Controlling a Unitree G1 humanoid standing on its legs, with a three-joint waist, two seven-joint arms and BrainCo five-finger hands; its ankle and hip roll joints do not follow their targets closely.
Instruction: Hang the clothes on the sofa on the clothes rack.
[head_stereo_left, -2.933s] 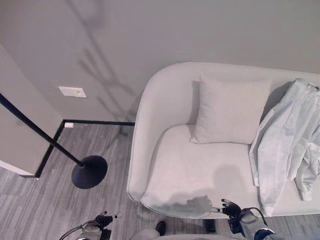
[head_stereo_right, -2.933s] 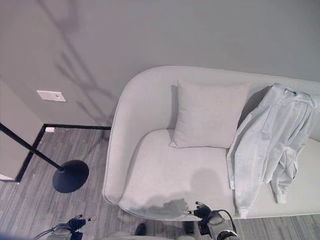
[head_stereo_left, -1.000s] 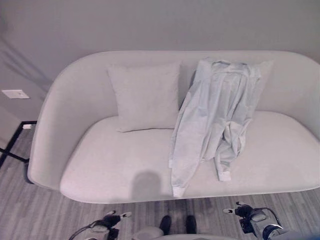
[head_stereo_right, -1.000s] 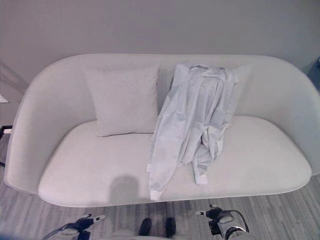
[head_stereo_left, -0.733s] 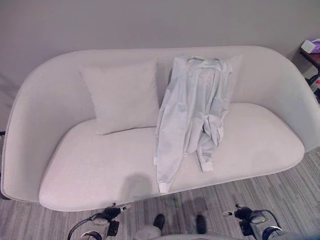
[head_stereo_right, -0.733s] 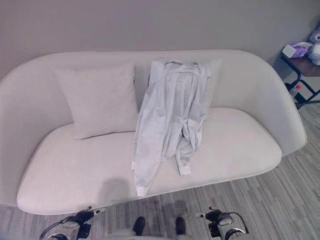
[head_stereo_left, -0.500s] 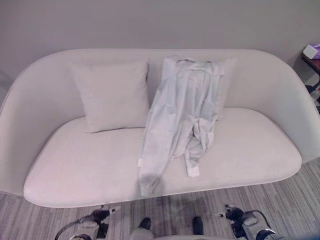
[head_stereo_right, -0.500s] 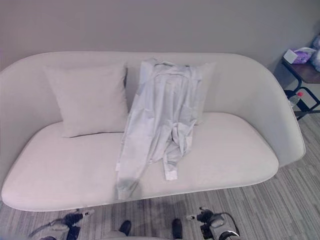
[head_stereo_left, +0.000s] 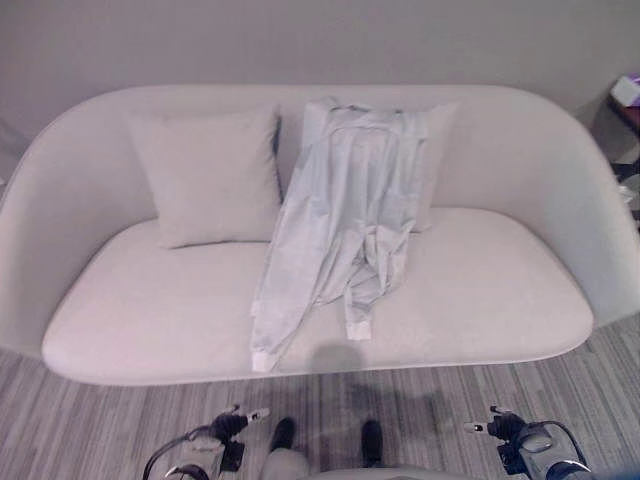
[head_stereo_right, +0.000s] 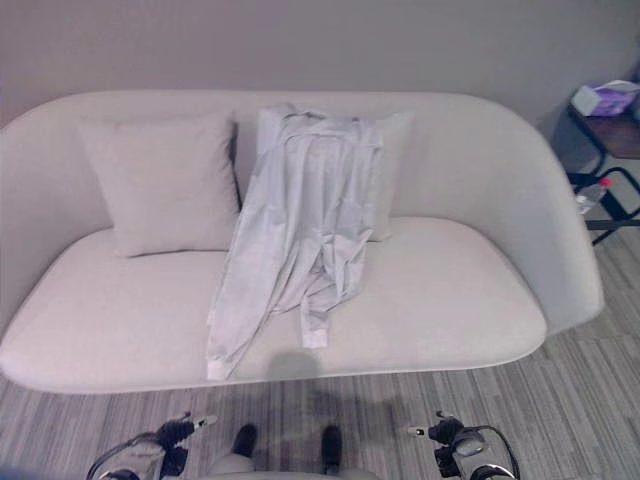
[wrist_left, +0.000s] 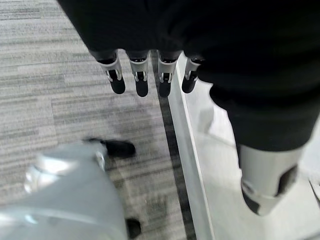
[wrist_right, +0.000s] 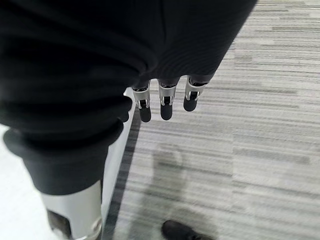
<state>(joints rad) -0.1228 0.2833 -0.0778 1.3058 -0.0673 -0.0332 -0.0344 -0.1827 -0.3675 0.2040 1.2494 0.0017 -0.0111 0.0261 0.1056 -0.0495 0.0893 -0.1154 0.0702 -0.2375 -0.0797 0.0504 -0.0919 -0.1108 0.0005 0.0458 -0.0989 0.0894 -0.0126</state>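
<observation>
Both hands, left hand (wrist_left: 150, 75) and right hand (wrist_right: 165, 100), hang relaxed and empty; you'd best grasp the limp shirt (head_stereo_left: 345, 215) at its collar, frame centre.

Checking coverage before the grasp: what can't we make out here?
- Second cushion: mostly hidden behind the shirt, head views.
- Side table: cut by the right edge; items on it too small to identify.
- Sofa: left end cut by the edge in the right eye view.
- Left hand, right hand: palms hidden under their covers, wrist views.
</observation>
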